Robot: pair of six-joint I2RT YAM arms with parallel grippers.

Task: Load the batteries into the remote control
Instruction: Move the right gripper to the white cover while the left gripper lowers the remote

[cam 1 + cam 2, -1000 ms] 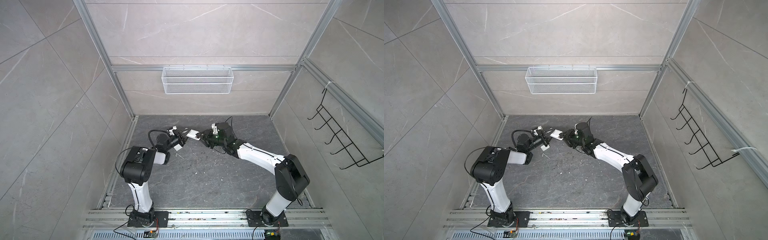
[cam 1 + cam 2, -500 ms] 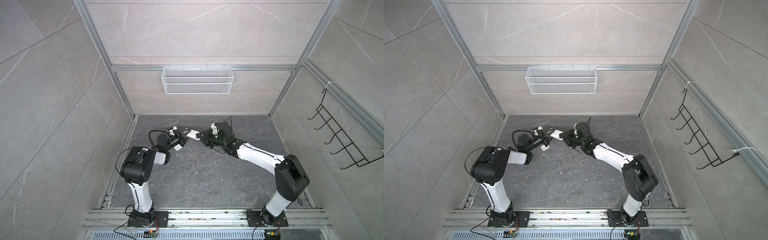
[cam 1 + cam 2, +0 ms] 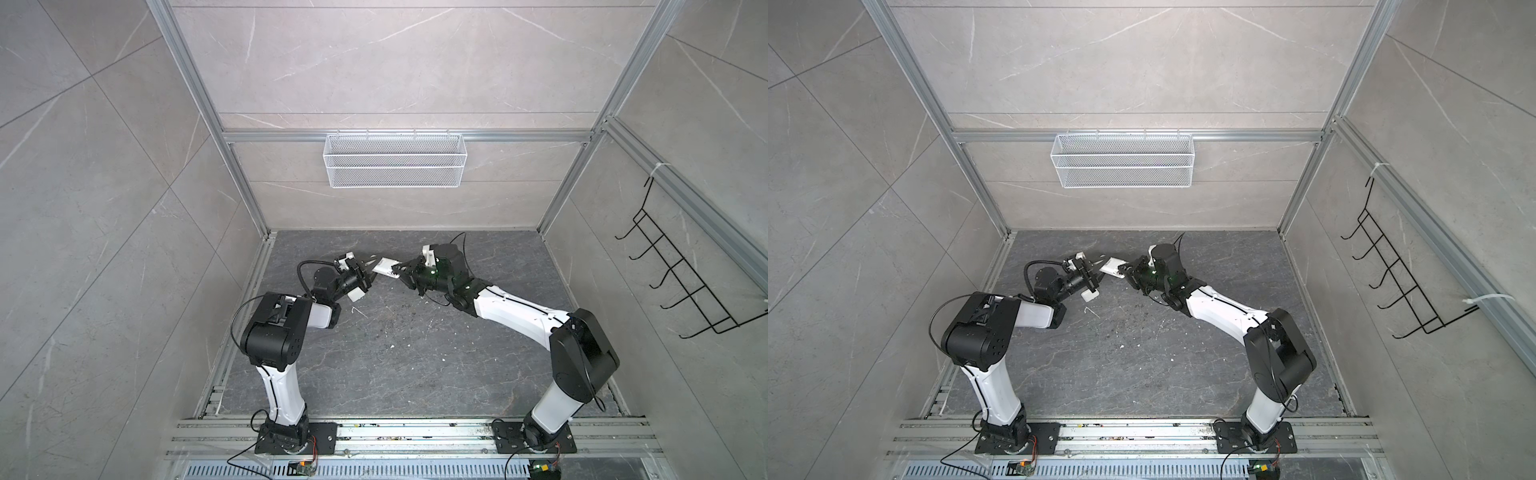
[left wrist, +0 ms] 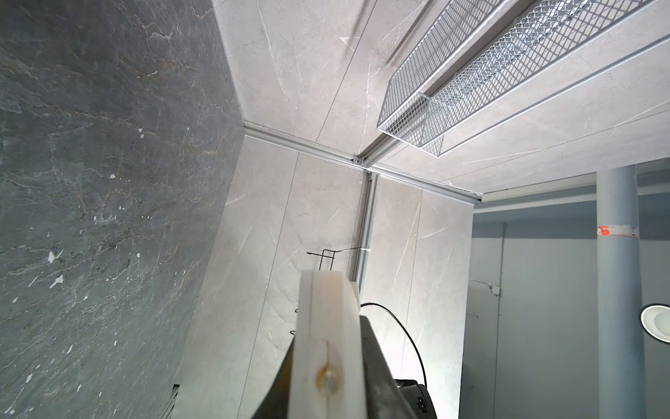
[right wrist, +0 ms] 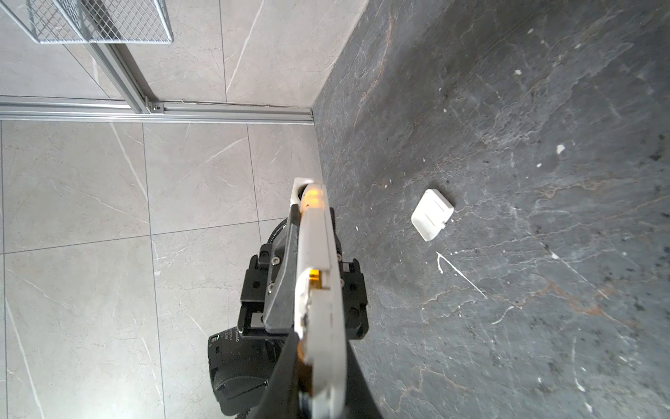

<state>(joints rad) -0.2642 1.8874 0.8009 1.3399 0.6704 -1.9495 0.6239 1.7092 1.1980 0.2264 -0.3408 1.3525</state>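
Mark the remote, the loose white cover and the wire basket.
remote (image 5: 319, 254): right wrist view, its visible side, mid-length.
cover (image 5: 432, 214): right wrist view, middle of its face.
basket (image 3: 395, 170): a top view, front mesh wall.

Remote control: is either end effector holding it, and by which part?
Both appear to hold it: the left end effector grips one end of the remote control, the right end effector the opposite end.

Upper centre in both top views, a white mesh basket (image 3: 394, 160) hangs on the back wall. Right of frame, a black hook rack (image 3: 681, 286) clings to the side wall. White specks dot the dark stone desk (image 3: 415, 353). In the right wrist view, a small flat white lid (image 5: 431, 214) lies right of centre, near a thin bent white wire (image 5: 460, 274).
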